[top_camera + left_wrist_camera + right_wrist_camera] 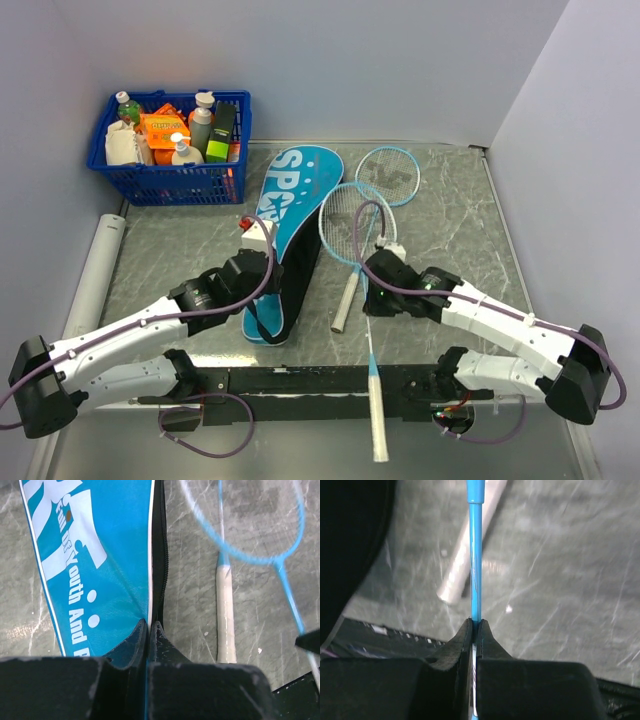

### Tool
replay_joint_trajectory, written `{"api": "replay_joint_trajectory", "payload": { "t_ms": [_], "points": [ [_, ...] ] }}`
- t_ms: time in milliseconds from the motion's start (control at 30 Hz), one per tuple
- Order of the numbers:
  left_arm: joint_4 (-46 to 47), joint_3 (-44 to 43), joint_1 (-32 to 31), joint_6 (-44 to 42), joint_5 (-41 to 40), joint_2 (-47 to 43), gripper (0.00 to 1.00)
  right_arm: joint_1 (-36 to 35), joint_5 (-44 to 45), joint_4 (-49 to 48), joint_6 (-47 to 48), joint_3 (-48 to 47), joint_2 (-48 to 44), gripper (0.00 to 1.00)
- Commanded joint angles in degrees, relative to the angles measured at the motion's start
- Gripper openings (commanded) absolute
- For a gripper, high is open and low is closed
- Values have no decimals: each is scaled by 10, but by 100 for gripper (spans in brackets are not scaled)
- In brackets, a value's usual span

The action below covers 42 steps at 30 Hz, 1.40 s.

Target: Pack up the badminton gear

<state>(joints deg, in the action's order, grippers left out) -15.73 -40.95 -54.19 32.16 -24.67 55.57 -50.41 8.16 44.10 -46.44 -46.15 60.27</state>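
On the table [450, 230], the bag [300, 200] is pinched at its zipper edge by the left jaws, probably for opening; one racket [377, 420] is clamped by its shaft in the right jaws.

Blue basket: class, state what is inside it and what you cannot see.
Inside the blue basket stand several bottles, an orange packet and a dark box. Whatever lies beneath them is covered.
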Motion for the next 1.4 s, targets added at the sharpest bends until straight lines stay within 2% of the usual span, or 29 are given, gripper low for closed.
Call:
{"api": "replay_joint_trajectory", "payload": {
  "t_ms": [0, 300, 500, 800, 933, 1100, 1367],
  "points": [
    [28, -37, 3, -7, -18, 0, 1, -46, 21, 34, -53, 12, -7, 0],
    [27, -48, 3, -11, -8, 2, 1, -108, 26, 23, -95, 19, 16, 0],
    [25, -34, 3, -8, 1, 9, 1, -111, -3, -37, -71, -19, 91, 0],
    [39, -4, 3, 4, 29, -1, 1, -108, -51, -103, -20, -133, 230, 0],
    [47, 16, 2, 10, 37, -12, 1, -68, -73, -134, -5, -149, 267, 0],
    [61, 36, 3, 19, 64, -26, 1, -7, -114, -224, 22, -155, 316, 0],
    [83, 65, -2, 32, 103, -29, 1, 53, -160, -312, 42, -253, 427, 0]
  ]
}}
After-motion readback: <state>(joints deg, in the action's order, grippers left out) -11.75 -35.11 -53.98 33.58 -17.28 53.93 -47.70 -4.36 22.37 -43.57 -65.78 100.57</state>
